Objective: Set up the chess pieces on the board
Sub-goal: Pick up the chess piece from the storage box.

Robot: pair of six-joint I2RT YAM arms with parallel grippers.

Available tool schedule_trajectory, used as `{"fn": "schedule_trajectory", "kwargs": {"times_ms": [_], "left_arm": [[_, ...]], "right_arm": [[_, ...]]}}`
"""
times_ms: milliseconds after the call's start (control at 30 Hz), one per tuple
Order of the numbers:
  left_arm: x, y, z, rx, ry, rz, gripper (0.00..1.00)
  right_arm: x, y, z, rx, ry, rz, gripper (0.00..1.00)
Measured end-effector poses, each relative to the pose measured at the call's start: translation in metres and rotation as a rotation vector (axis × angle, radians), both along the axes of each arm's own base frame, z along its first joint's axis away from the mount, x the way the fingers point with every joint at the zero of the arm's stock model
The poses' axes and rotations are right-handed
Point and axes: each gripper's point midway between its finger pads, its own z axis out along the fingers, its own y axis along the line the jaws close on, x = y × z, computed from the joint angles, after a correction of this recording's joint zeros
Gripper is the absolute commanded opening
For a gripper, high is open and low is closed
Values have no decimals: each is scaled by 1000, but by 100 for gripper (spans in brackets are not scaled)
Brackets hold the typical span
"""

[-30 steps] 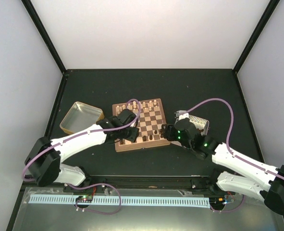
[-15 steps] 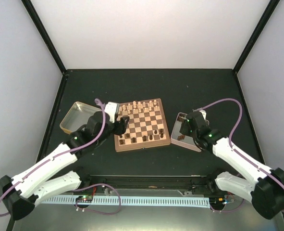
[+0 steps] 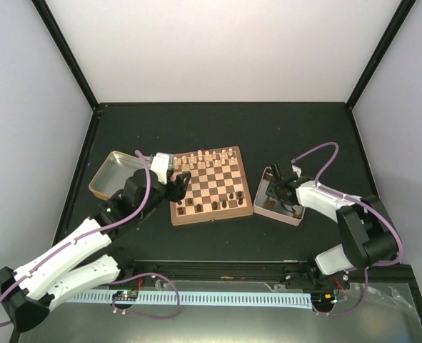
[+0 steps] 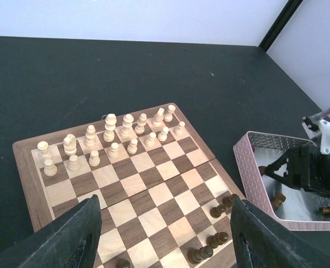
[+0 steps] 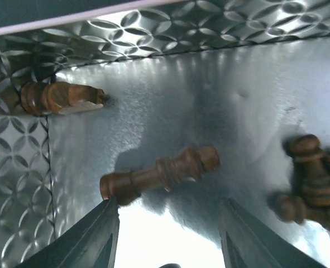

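The board [image 3: 212, 216] lies mid-table. Pale pieces [image 3: 207, 158] stand in two rows along its far side, also in the left wrist view [image 4: 113, 140]. A few dark pieces [image 3: 229, 201] stand near its near side [image 4: 216, 240]. My left gripper [image 3: 177, 183] is open and empty above the board's left edge [image 4: 165, 245]. My right gripper [image 3: 278, 187] is open, low inside the pink-rimmed tray [image 3: 276, 215]. A dark piece [image 5: 160, 173] lies on its side just ahead of the right gripper [image 5: 167, 245]; its base is near the left finger.
More dark pieces lie in the tray: one in the left corner [image 5: 58, 98], a few at the right [image 5: 312, 184]. The tray's pink wall [image 4: 254, 173] is right of the board. A yellow-rimmed tin [image 3: 118, 174] sits left of the board.
My left gripper drew back from over the board to its left edge. My right gripper left the board's right edge and went down into the pink-rimmed tray.
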Motion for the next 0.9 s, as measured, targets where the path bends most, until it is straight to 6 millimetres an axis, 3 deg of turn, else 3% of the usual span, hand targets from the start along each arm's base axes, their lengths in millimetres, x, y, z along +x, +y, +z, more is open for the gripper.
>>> {"fn": "schedule_trajectory", "kwargs": {"times_ms": [500, 733, 900], "left_arm": [[0, -2, -5, 5, 11, -9, 66], [1, -3, -9, 13, 21, -8, 66], [1, -3, -9, 13, 21, -9, 66]], "right_arm": [[32, 5, -9, -31, 6, -74, 59], [36, 4, -11, -79, 26, -55, 46], [27, 5, -12, -115, 55, -42, 47]]}}
